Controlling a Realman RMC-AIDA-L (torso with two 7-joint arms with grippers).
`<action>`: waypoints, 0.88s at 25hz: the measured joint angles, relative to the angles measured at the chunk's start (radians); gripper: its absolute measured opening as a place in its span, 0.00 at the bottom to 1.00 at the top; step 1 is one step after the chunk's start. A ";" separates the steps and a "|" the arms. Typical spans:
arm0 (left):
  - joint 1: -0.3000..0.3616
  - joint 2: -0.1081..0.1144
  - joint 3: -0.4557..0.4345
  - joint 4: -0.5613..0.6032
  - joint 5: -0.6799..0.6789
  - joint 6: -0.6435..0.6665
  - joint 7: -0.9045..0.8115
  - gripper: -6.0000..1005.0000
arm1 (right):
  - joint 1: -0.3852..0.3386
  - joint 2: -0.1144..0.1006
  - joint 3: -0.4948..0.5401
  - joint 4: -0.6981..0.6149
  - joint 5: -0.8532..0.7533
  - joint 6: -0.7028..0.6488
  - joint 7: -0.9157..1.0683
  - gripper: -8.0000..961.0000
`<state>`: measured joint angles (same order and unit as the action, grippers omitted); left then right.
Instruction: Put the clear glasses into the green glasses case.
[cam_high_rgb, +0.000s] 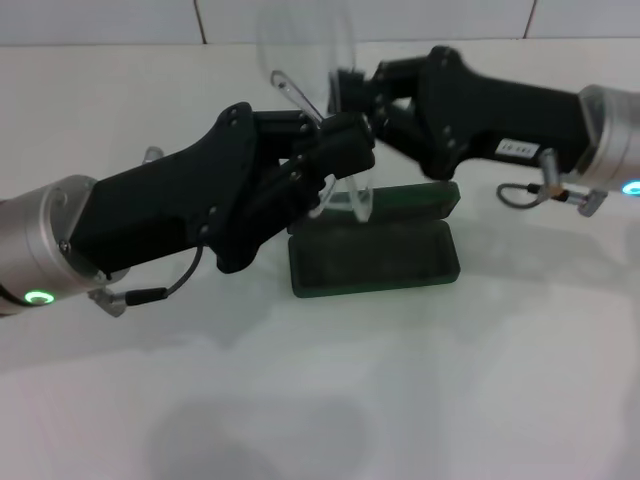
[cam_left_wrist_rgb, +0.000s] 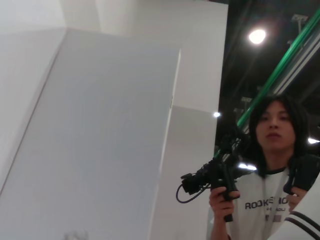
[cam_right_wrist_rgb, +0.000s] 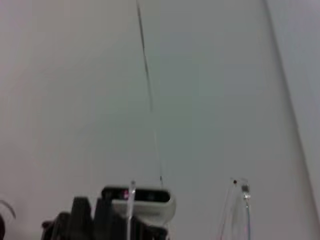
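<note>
Above the table, the clear glasses (cam_high_rgb: 296, 92) are held up between my two grippers. A blurred lens shows near the top of the head view. One thin arm slants into my left gripper (cam_high_rgb: 338, 140), which is shut on it. The other arm hangs down towards the case. My right gripper (cam_high_rgb: 348, 88) reaches in from the right and is shut on the frame just above the left gripper. The green glasses case (cam_high_rgb: 372, 258) lies open on the table right below them, with its lid (cam_high_rgb: 415, 197) laid back behind it. In the right wrist view a clear arm tip (cam_right_wrist_rgb: 241, 210) shows against the wall.
The white table (cam_high_rgb: 400, 400) stretches in front of the case, and a tiled wall (cam_high_rgb: 120, 20) stands behind it. The left wrist view looks away from the table at white panels (cam_left_wrist_rgb: 100, 140) and a person holding a camera (cam_left_wrist_rgb: 270, 170).
</note>
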<state>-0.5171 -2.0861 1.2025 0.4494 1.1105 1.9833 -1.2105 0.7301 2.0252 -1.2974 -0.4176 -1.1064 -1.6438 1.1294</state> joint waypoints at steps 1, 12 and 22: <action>0.000 0.000 0.000 0.000 0.000 -0.002 0.000 0.10 | 0.000 0.001 -0.018 -0.011 0.000 0.010 -0.001 0.06; 0.006 -0.002 -0.002 -0.006 0.000 -0.005 0.009 0.10 | -0.007 0.002 -0.064 -0.037 0.011 0.031 -0.025 0.06; 0.006 0.000 -0.011 -0.034 -0.001 -0.004 0.026 0.10 | -0.052 -0.002 -0.042 -0.062 0.033 0.032 -0.035 0.06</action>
<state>-0.5108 -2.0866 1.1916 0.4150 1.1099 1.9790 -1.1845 0.6780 2.0234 -1.3396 -0.4793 -1.0731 -1.6114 1.0946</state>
